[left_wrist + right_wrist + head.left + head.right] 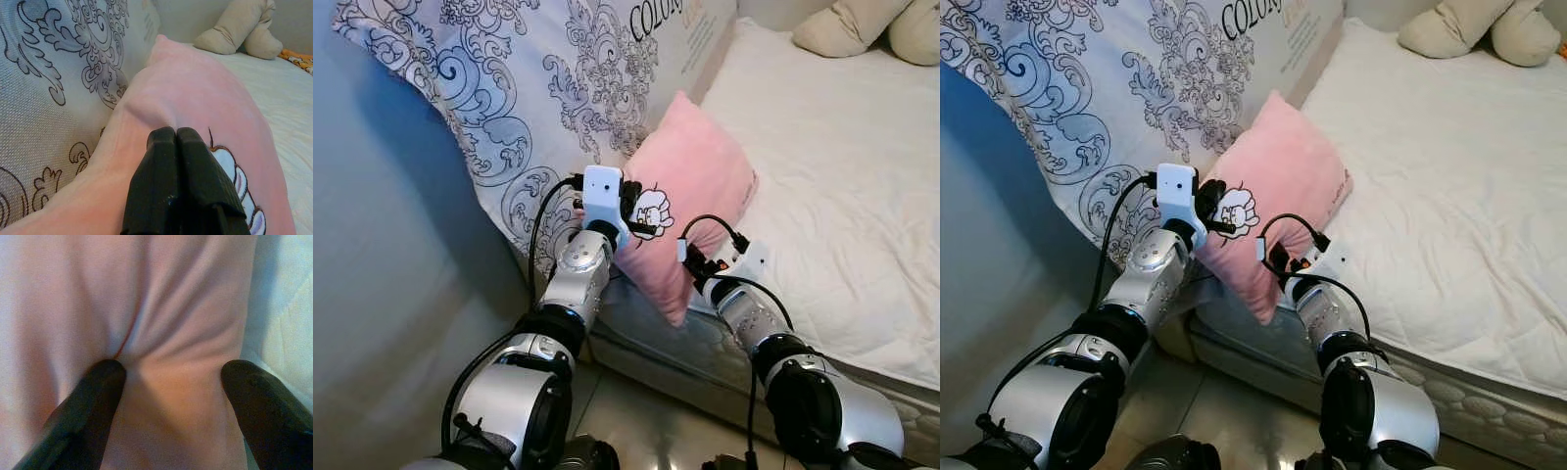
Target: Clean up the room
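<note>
Bed [842, 176]: left end effector [176, 134] pinches pink pillow [690, 186]; right end effector [171, 377] spread against it.

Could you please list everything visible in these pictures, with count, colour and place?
pink pillow: one, pink with a cartoon print, propped at the bed's edge against the patterned cloth.
patterned cloth: one, white with dark swirls, upright left of the pink pillow.
bed: one, white quilted cover, on the right.
plush toy: one, beige, far corner of the bed.
floor: pale tiles, below the bed.
left gripper: black fingers shut, pinching the pink pillow's fabric.
right gripper: black fingers spread, pressed into the pink pillow.
</note>
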Robot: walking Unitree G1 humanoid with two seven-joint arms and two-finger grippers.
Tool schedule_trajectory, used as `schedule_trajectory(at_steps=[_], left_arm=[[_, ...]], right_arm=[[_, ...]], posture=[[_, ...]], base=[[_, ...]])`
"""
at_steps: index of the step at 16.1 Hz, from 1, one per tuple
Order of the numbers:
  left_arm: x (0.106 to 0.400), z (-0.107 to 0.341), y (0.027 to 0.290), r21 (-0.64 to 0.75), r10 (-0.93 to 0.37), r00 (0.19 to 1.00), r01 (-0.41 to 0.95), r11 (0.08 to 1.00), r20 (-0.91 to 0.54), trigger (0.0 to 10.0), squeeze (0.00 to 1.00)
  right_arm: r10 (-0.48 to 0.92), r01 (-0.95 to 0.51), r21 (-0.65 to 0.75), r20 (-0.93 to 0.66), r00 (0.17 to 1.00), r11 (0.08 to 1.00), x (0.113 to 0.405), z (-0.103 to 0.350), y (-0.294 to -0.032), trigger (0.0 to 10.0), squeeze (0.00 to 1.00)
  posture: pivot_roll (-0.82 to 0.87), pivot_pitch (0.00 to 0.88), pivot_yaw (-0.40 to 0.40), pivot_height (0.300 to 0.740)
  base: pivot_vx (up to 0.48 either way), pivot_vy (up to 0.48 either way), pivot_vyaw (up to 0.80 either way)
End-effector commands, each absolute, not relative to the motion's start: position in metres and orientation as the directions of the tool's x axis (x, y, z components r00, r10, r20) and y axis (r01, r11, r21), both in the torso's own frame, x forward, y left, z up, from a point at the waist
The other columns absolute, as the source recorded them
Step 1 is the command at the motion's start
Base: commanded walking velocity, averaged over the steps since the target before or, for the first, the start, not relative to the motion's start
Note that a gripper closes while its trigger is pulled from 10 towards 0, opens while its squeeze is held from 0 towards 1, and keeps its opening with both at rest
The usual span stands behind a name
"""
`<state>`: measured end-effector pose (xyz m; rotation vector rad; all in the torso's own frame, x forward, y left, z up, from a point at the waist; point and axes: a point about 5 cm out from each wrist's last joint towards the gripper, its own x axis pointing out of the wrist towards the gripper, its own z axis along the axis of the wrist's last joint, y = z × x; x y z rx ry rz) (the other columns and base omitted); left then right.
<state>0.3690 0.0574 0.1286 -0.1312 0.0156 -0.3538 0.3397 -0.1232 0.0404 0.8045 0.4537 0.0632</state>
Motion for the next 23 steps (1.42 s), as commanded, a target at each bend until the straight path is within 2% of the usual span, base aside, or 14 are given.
schedule_trajectory(at_steps=[1, 9, 12, 15, 17, 18, 21, 23], left_arm=[[0.368, 0.13, 0.054, -0.108, -0.368, 0.93, 0.367, 0.924, 0.011, 10.0, 0.0], [0.367, 0.127, 0.05, -0.116, -0.377, 0.926, 0.373, 0.92, -0.008, 10.0, 0.0], [0.367, 0.127, 0.051, -0.112, -0.373, 0.928, 0.37, 0.922, -0.01, 10.0, 0.0], [0.367, 0.125, 0.053, -0.1, -0.362, 0.932, 0.359, 0.928, -0.014, 10.0, 0.0], [0.365, 0.123, 0.053, -0.108, -0.367, 0.93, 0.363, 0.926, -0.018, 10.0, 0.0], [0.363, 0.121, 0.052, -0.111, -0.373, 0.928, 0.368, 0.923, -0.02, 10.0, 0.0], [0.362, 0.119, 0.049, -0.118, -0.379, 0.925, 0.374, 0.92, -0.026, 10.0, 0.0], [0.361, 0.119, 0.048, -0.119, -0.387, 0.922, 0.381, 0.917, -0.027, 10.0, 0.0]], right_arm=[[0.273, 0.042, 0.71, -0.325, 0.905, 0.703, 0.347, 0.052, -0.111, 0.0, 0.0], [0.244, 0.065, 0.775, -0.275, 0.93, 0.628, 0.351, 0.058, -0.116, 0.0, 0.0], [0.242, 0.062, 0.775, -0.271, 0.932, 0.629, 0.351, 0.058, -0.117, 0.0, 0.0], [0.215, -0.03, 0.608, -0.234, 0.948, 0.793, 0.357, 0.069, -0.125, 0.0, 0.0], [0.184, -0.088, 0.429, -0.188, 0.965, 0.899, 0.36, 0.078, -0.139, 0.0, 0.0], [0.158, -0.088, 0.372, -0.16, 0.974, 0.924, 0.36, 0.082, -0.15, 0.0, 0.0], [0.094, -0.043, 0.384, -0.114, 0.989, 0.922, 0.36, 0.088, -0.171, 0.0, 0.0], [0.06, -0.039, 0.34, -0.052, 0.997, 0.94, 0.362, 0.098, -0.178, 0.0, 0.0]], posture=[[-0.04, 0.0, 0.058, 0.714], [-0.06, 0.0, 0.067, 0.714], [-0.06, 0.0, 0.065, 0.714], [-0.06, 0.0, 0.058, 0.714], [-0.06, 0.0, 0.054, 0.714], [-0.07, 0.0, 0.051, 0.714], [-0.08, 0.0, 0.053, 0.714], [-0.08, 0.0, 0.053, 0.714]], base=[[0.0, 0.0, 0.0], [0.0, 0.0, 0.0], [0.0, 0.0, 0.0], [0.0, 0.0, 0.0], [0.0, 0.0, 0.0], [0.0, 0.0, 0.0], [0.0, 0.0, 0.0], [0.0, 0.0, 0.0]])
